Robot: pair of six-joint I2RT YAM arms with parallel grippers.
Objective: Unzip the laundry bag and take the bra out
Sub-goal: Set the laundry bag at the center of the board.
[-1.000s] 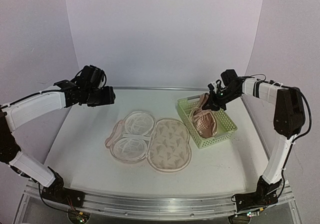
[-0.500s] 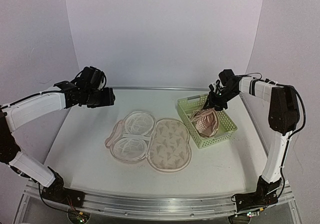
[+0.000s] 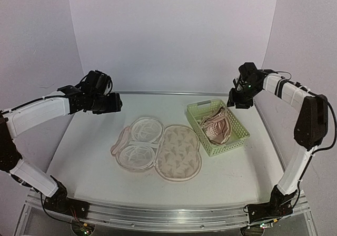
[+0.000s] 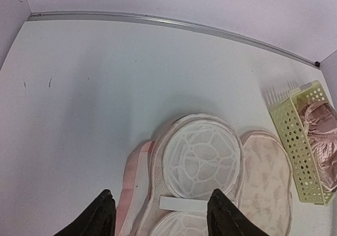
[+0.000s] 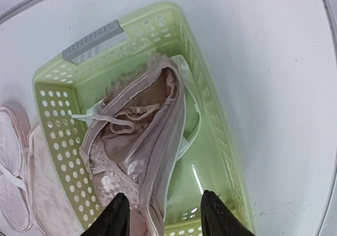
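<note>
— On the surface, how many of each?
— One laundry bag (image 3: 158, 149), spread open at centre; one bra (image 3: 216, 129), heaped in one green lattice basket (image 3: 229, 145); two tools.
— Bra against right tool (image 3: 233, 101)?
— Just below, apart. Fingers parted, gripping nothing. Left tool (image 3: 117, 103) likewise agape, back-left of the bag.

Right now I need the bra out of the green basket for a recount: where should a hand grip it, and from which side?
Take the bra on the raised ridge where its cups fold together, coming straight down from above. The basket walls block any sideways approach, and that ridge stands proud, so a hand can probably close across it.
</note>
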